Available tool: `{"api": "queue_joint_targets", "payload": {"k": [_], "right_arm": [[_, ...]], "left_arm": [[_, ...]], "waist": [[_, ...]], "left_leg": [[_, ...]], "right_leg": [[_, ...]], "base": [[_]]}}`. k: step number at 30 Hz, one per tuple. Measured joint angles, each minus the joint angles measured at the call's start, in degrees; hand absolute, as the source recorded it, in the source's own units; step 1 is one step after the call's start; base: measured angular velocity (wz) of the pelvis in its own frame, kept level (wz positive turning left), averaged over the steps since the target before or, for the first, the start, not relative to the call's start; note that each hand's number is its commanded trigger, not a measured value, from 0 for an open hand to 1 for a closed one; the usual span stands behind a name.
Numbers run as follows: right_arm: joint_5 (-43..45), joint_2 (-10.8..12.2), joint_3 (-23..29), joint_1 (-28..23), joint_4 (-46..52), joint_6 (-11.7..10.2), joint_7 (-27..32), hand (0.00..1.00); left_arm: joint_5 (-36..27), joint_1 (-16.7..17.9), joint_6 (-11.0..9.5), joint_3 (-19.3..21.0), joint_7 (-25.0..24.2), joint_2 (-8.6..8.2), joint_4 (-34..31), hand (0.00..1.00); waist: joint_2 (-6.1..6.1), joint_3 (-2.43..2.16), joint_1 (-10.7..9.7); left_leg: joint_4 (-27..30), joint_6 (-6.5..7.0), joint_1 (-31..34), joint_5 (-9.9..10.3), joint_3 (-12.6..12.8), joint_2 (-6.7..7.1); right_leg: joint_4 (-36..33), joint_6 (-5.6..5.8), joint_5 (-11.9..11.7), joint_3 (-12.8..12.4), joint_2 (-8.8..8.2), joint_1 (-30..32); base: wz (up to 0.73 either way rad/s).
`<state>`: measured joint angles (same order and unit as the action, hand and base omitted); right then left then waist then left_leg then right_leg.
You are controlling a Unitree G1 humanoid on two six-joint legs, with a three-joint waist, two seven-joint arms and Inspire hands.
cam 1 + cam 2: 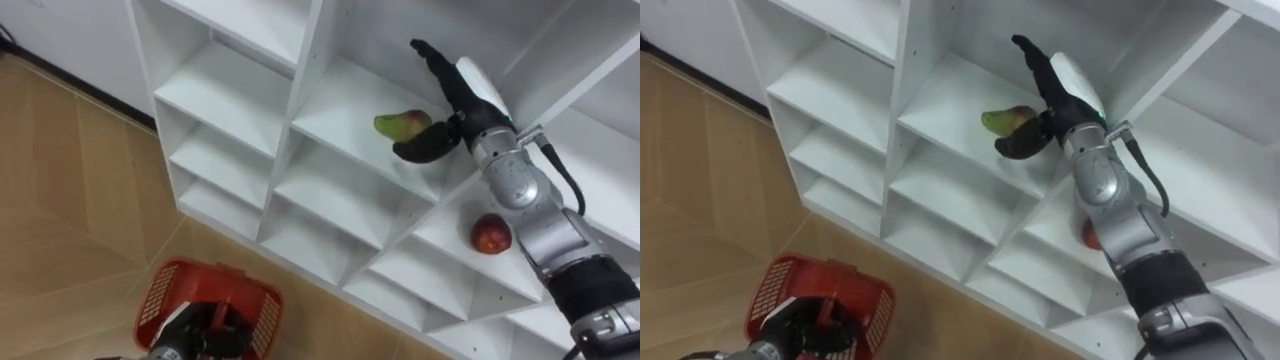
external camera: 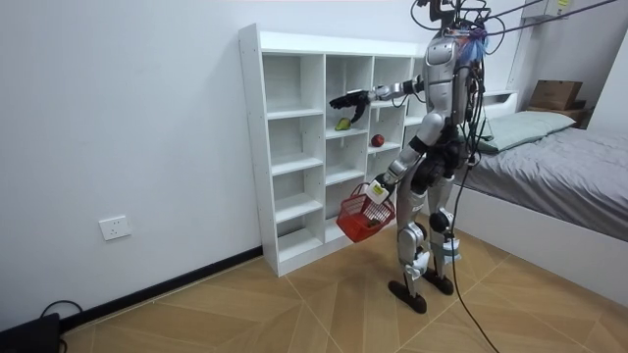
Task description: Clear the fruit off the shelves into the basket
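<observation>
A green fruit with a reddish end [image 1: 400, 124] lies on a middle shelf of the white closet [image 1: 302, 120]. My right hand [image 1: 452, 92] is open right beside the fruit, fingers straight and raised above it, thumb stretched toward it from the right. A red apple [image 1: 490, 234] sits one shelf lower in the compartment to the right, under my forearm. My left hand [image 1: 197, 333] hangs low and is shut on the handle of a red wire basket [image 1: 160, 295]. In the room view I stand facing the closet with the basket [image 2: 361, 218] at knee height.
The closet's other compartments [image 1: 220, 100] hold nothing. Wooden floor [image 1: 70, 200] lies to my left. In the room view a bed [image 2: 559, 157] stands behind me, with a cardboard box [image 2: 554, 94] past it and a wall socket [image 2: 115, 227] at the left.
</observation>
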<state>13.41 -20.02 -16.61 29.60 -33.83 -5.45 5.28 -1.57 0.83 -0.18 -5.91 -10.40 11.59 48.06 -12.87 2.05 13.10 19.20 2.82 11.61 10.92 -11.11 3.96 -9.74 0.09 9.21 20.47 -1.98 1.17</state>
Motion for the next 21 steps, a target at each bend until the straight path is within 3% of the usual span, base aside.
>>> {"api": "queue_joint_targets", "payload": {"k": [8,12,21], "right_arm": [[0.0,0.25,-0.14,3.68,-6.93,-0.25,3.5,0.0],[0.25,0.26,-0.14,4.16,-8.18,-0.44,4.0,0.0],[2.6,0.27,-0.15,5.15,-11.26,-0.71,4.69,0.0]], "left_arm": [[-0.04,-0.08,0.35,-1.28,0.06,-0.54,0.27,1.0],[-0.03,-0.49,0.37,-1.25,0.27,-1.88,0.25,1.0],[-0.09,-1.37,0.36,-1.98,0.36,-2.47,0.24,1.0]], "waist": [[1.53,-0.05,0.26],[2.78,-0.04,0.27],[3.01,0.05,1.7]], "left_leg": [[0.61,-0.14,2.51,-0.41,-0.81,0.44],[0.5,0.08,3.32,-0.61,-0.68,0.69],[0.03,0.33,4.78,-1.46,0.29,0.73]], "right_leg": [[-0.04,-0.01,0.0,0.01,-0.15,1.96],[-0.17,-0.01,0.0,-0.06,-0.45,2.75],[-1.11,-0.08,-0.05,-0.95,-0.94,5.2]], "base": [[0.06],[0.01],[-0.05]]}}
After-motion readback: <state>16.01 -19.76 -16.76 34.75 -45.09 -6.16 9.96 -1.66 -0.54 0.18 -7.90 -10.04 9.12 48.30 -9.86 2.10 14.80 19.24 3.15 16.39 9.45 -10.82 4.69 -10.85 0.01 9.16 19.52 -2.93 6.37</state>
